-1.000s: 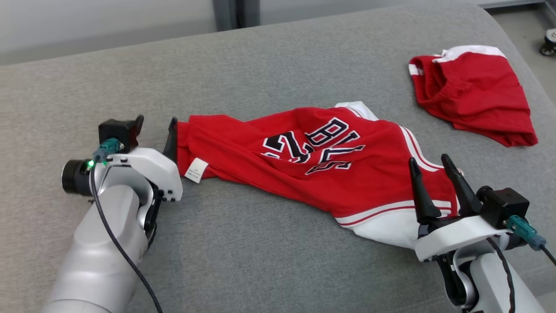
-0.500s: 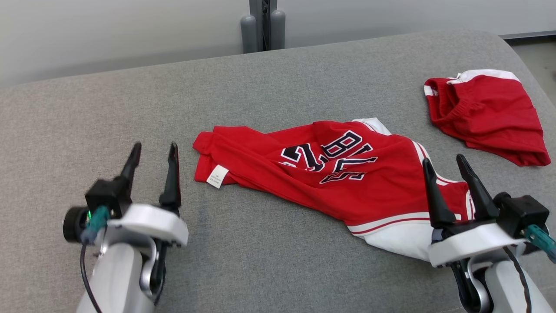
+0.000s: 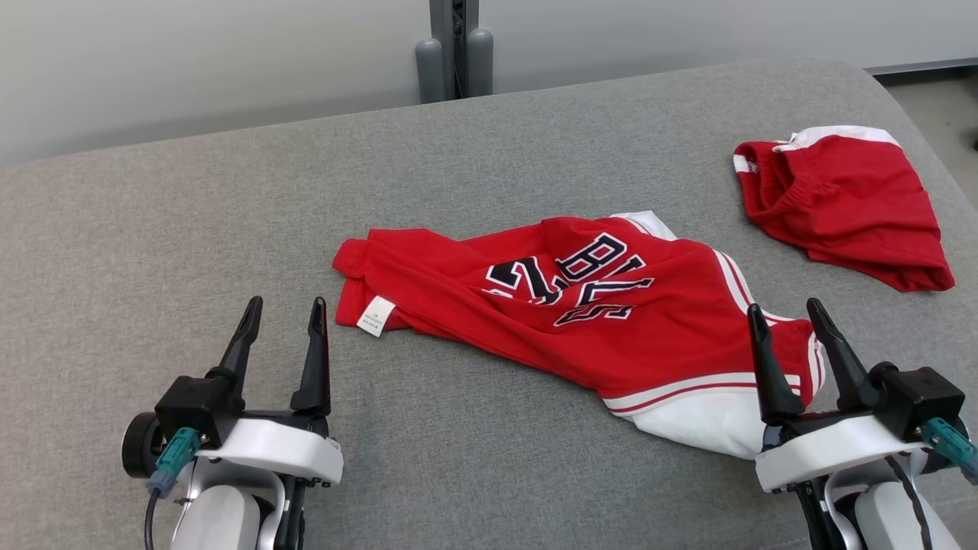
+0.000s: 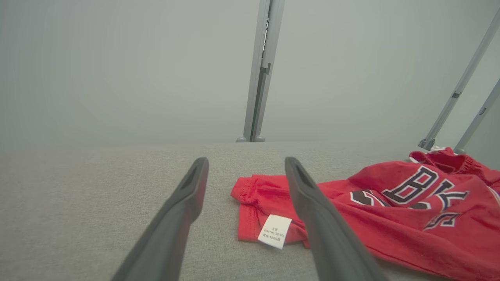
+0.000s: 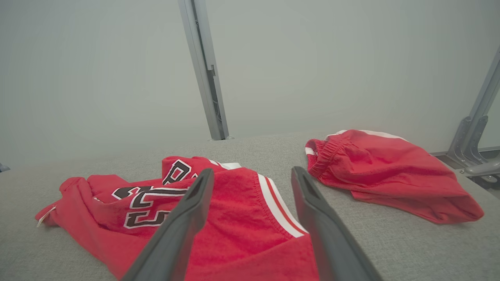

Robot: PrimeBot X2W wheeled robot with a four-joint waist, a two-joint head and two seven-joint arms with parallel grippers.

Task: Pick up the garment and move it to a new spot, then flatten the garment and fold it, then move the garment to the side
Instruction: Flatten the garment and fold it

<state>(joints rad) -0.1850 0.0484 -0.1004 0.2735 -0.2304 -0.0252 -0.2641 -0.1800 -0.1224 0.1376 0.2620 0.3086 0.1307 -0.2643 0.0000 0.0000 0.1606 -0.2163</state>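
Back toward me has come my left gripper (image 3: 287, 304). A second ago its fingers were up against the left end of the red shirt (image 3: 611, 321). Now it sits near the cloth but not touching it. Its two fingers are spread wide, with nothing between them.

The left end of the shirt lies loose on the grey cushion (image 3: 191, 229), and the little white label (image 3: 374, 315) shows at the edge. The shirt is in the middle of the cushion, stretched out sideways. It is bumpy and twisted, and its letters are crinkled.

My right gripper (image 3: 783, 307) has hardly moved. It hangs over the right end of the shirt, by the white band. Its fingers are spread wide too and hold nothing. Far to the right lie the red shorts (image 3: 840, 206), well apart from the shirt.

I think this means I have let go after pulling the shirt out. It is in its spot but not flat yet, so smoothing comes next, then folding.
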